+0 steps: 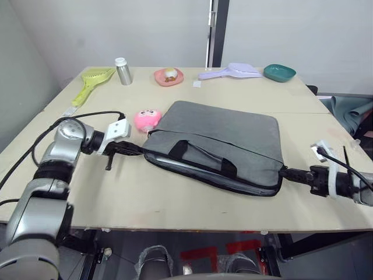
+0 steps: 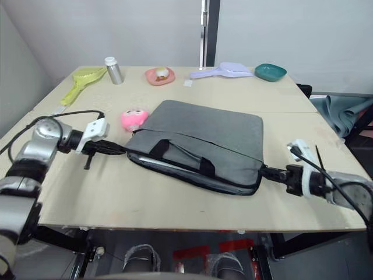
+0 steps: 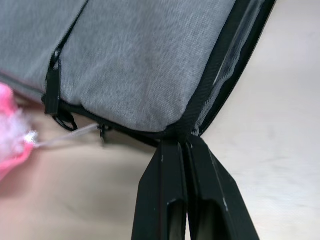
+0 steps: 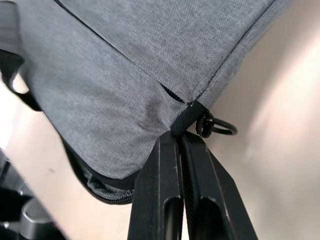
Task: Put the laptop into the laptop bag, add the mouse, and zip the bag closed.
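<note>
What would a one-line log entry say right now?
left end effector: shut on laptop bag corner | right end effector: shut on opposite corner | zip: open

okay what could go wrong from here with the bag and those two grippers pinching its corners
1. The bag gapes along its near edge, with something pale inside; tugging the corners could slide it out.
2. The left gripper and right gripper pinch only thin black trim, so either could slip off.
3. The pink plush toy touches the bag's left corner and may get dragged or snag the zip.
</note>
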Robot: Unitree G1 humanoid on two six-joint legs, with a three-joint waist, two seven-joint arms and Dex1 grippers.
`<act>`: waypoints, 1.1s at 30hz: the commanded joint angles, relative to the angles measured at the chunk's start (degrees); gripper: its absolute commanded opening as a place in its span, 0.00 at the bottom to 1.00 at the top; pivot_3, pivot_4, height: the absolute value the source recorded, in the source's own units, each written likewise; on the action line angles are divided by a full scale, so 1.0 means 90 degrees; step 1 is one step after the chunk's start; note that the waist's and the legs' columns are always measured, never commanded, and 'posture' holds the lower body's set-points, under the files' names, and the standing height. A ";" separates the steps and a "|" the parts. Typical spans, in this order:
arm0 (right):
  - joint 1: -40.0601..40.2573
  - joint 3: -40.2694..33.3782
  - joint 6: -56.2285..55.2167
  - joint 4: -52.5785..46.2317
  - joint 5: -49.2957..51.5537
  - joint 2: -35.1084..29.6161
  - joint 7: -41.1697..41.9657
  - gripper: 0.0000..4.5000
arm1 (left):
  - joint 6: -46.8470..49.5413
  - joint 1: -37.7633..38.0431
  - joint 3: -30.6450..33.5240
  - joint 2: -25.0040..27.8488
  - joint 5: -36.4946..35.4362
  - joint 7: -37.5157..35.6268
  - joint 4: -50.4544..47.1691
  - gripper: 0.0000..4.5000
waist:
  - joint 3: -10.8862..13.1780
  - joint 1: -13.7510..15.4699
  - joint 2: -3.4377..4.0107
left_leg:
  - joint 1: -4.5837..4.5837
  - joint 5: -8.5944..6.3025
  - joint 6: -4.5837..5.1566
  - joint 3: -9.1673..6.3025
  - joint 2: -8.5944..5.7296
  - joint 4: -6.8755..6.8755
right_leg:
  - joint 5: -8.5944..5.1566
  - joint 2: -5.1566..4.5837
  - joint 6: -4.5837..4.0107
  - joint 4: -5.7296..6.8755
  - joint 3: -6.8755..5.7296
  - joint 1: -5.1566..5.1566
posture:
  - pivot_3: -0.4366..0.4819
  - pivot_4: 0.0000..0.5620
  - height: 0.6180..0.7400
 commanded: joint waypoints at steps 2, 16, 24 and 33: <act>-0.0811 0.0717 -0.0541 0.0659 -0.1141 -0.0152 0.1028 0.00 | 0.1331 0.1004 0.0414 0.0647 -0.0618 0.0110 -0.2045 0.00 | 0.0000 -0.0021 0.0000 | 0.0000 0.0000 0.0000 0.0001 0.0004 0.0000 | -0.0004 0.0004 -0.0006 0.0009 0.0000 -0.0007 | 0.48 0.27 1.00; -0.1176 0.1074 -0.0800 0.0174 -0.2100 0.0000 0.2263 0.00 | 0.2202 0.2733 0.0775 0.1204 -0.1103 0.1003 -0.3934 0.00 | -0.0001 -0.0014 0.0000 | 0.0007 0.0001 0.0002 0.0020 0.0030 0.0024 | -0.0011 0.0049 -0.0020 0.0049 0.0016 -0.0020 | 0.48 0.27 1.00; -0.1297 0.1032 -0.0897 0.0506 -0.2494 0.0178 0.2149 0.00 | 0.3037 0.2890 0.0696 0.1248 -0.1742 0.0838 -0.4454 0.00 | -0.0001 -0.0019 0.0000 | 0.0009 0.0002 0.0002 0.0029 0.0030 0.0030 | -0.0010 0.0050 -0.0021 0.0058 0.0027 -0.0024 | 0.48 0.27 1.00; -0.1509 0.0989 -0.0872 0.0688 -0.2698 0.0170 0.2302 0.00 | 0.2734 0.2960 0.0591 0.1291 -0.1580 0.0956 -0.4170 0.00 | -0.0002 -0.0034 0.0000 | 0.0013 0.0002 0.0003 0.0038 0.0032 0.0032 | -0.0010 0.0052 -0.0022 0.0061 0.0037 -0.0026 | 0.48 0.27 1.00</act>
